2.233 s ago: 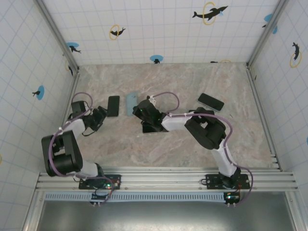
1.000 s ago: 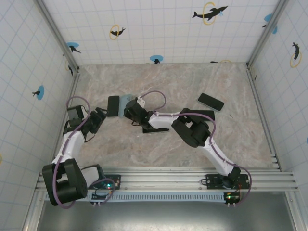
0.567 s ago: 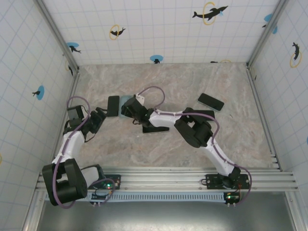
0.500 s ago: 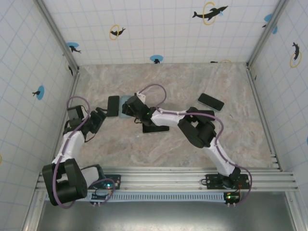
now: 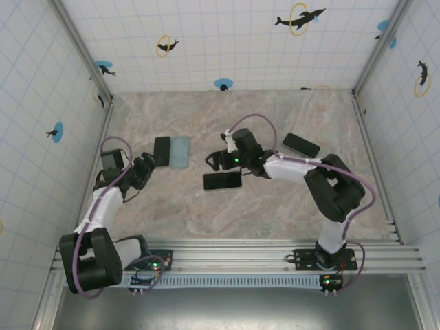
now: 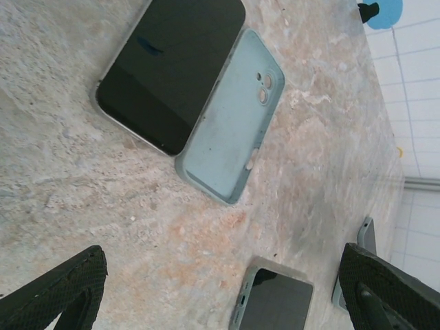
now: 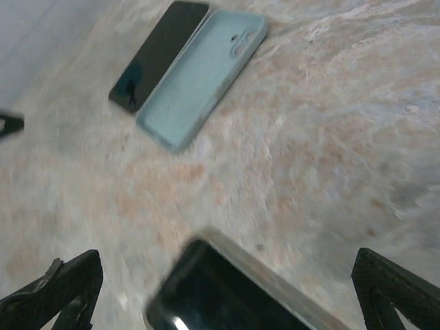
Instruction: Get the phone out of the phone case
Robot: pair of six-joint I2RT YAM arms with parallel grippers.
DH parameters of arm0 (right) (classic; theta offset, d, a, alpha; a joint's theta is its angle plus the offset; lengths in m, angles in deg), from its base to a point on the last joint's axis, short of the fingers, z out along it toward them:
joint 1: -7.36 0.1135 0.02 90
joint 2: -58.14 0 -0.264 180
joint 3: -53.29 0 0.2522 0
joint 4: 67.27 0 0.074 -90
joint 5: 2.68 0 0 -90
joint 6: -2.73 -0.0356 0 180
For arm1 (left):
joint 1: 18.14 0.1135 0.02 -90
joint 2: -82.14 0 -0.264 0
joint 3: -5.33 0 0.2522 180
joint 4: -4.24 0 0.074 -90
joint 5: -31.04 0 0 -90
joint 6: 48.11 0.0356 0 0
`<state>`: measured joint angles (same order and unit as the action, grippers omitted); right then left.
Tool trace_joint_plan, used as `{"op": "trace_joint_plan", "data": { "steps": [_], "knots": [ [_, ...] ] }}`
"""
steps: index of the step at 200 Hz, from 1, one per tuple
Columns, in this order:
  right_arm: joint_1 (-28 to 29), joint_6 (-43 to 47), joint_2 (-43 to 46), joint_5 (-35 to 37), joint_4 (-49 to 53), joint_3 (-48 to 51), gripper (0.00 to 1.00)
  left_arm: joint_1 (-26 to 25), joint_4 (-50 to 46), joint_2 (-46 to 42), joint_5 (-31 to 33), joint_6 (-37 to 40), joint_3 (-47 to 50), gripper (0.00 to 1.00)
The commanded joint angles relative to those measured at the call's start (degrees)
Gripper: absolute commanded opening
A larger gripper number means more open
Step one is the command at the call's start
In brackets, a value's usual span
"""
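Pale blue phone case [image 5: 180, 151] lies empty just beside a black phone [image 5: 161, 150], left of centre; left gripper [image 5: 146, 167] and right gripper [image 5: 215, 161] both spread wide, holding nothing.

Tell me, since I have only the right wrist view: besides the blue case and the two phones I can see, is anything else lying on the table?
Observer: Yes. A third, dark phone lies flat towards the right side of the table, apart from the others.
Operator: Where is the left gripper?
Observer: The left gripper sits near-left of the black phone, fingers wide apart, with nothing between them.
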<state>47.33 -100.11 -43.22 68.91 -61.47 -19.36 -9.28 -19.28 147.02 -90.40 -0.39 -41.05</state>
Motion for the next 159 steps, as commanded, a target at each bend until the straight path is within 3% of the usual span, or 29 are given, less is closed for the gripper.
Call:
{"op": "trace_joint_plan", "data": {
  "steps": [1, 33, 59, 125, 159],
  "knots": [
    [-2.51, 22.30, 5.12, -9.48, 8.90, 0.76, 0.96, -1.16, 1.70, -0.16, -0.29, -1.52, -0.25, 0.90],
    [-5.39, 38.71, 7.33, -11.96, 18.13, 0.37, 0.99, -3.13, 2.19, -0.02, 0.37, -2.48, -0.34, 0.89],
    [-5.60, 50.43, 6.64, -9.91, 24.77, -0.73, 1.00, -5.02, 2.86, 0.32, 0.59, -3.09, -0.51, 0.89],
    [-2.83, 61.86, -0.95, -7.61, 28.56, -6.55, 0.99, -7.59, 3.09, 1.17, 0.51, -2.94, -1.30, 0.89],
    [-1.12, 62.94, -5.90, -7.52, 31.24, -11.63, 0.99, -7.90, 2.82, 1.08, 0.02, -2.37, -1.28, 0.89]
  ]
}}
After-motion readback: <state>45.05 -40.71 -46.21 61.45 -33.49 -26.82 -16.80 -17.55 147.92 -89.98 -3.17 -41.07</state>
